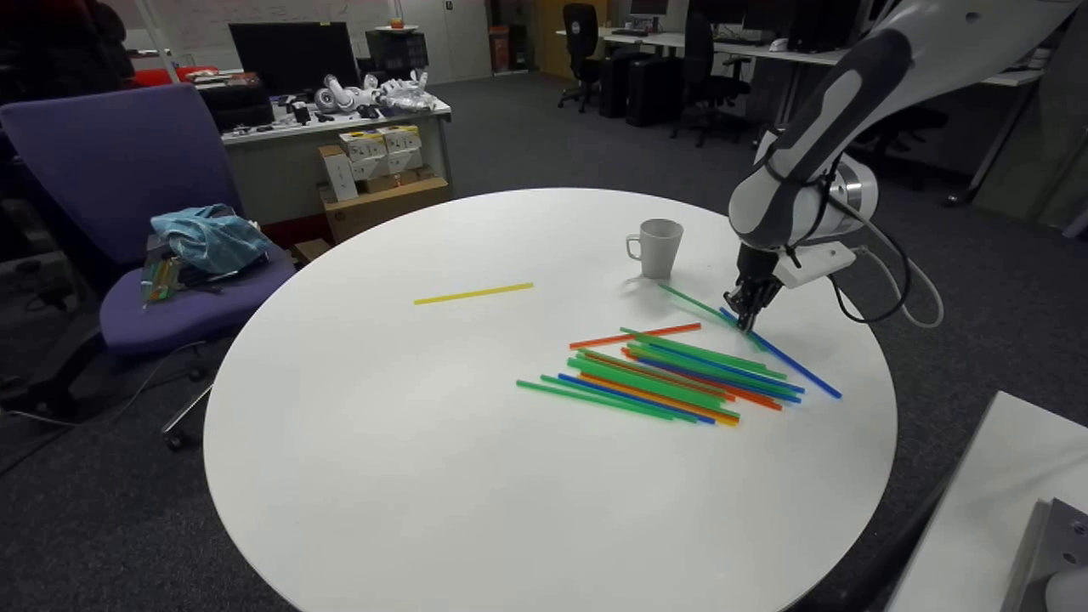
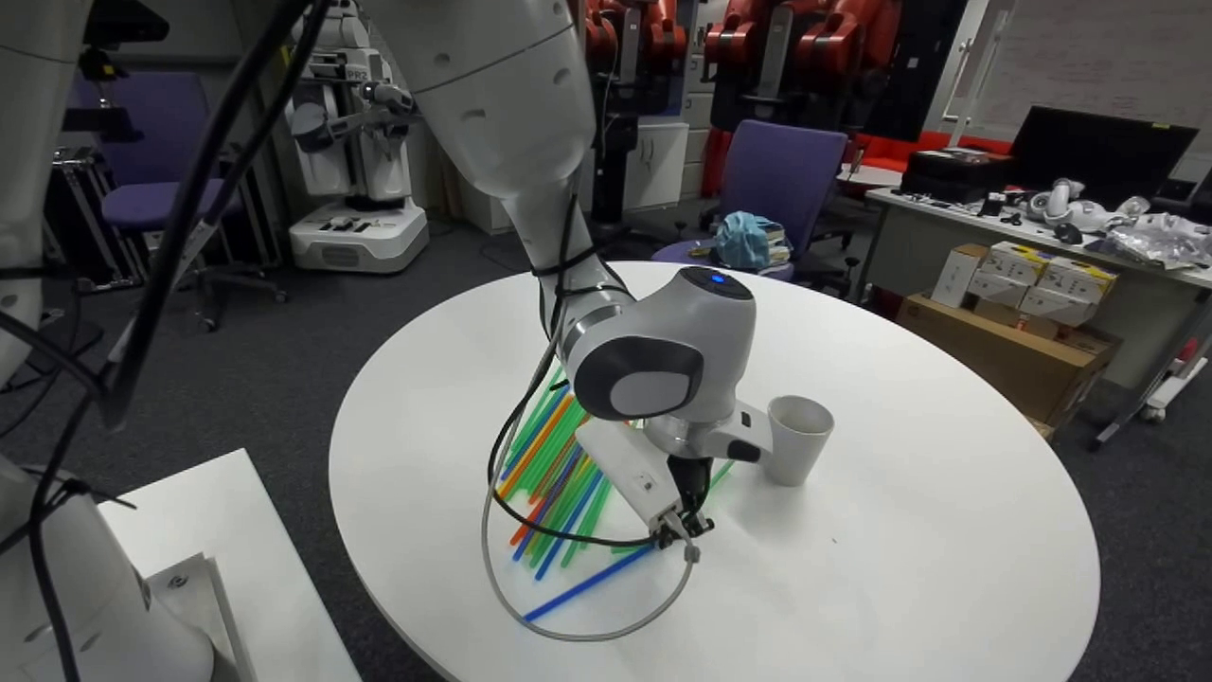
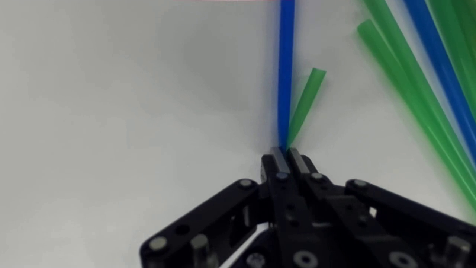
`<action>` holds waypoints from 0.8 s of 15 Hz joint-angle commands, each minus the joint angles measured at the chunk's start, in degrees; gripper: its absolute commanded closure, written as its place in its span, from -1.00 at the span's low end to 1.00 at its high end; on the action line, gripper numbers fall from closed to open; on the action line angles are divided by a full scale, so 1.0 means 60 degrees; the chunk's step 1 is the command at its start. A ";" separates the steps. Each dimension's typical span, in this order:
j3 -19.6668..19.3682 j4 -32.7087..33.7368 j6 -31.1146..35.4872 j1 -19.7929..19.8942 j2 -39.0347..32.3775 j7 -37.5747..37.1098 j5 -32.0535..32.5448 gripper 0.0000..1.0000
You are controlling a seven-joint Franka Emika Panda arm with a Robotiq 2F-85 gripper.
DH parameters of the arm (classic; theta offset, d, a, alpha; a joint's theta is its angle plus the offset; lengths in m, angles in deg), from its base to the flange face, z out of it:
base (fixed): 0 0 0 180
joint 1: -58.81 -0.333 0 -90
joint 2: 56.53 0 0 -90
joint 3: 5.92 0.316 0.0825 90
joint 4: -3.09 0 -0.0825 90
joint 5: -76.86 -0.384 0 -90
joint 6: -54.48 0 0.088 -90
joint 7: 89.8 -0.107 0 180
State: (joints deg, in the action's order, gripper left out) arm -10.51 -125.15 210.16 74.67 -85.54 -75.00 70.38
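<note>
In the wrist view my gripper is shut on a blue straw and a green straw, which run together into the narrow gap at its fingertips. The two straws cross there at a slight angle. In both exterior views the gripper points down at the tabletop. The blue straw stretches from it toward the table's edge, and the green straw reaches back toward a white mug. How the straws lie between the pads is hidden.
Beside the gripper, a loose pile of green, blue, orange and red straws lies on the round white table. Farther off lies a single yellow straw. The upright mug stands close to the arm. A purple chair is beyond the table.
</note>
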 commanded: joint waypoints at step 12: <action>0.1811 -0.0271 0.1322 0.0656 0.0599 0.2762 0.0357 0.99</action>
State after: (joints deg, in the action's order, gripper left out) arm -2.84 -125.14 216.99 75.75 -83.91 -61.71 72.21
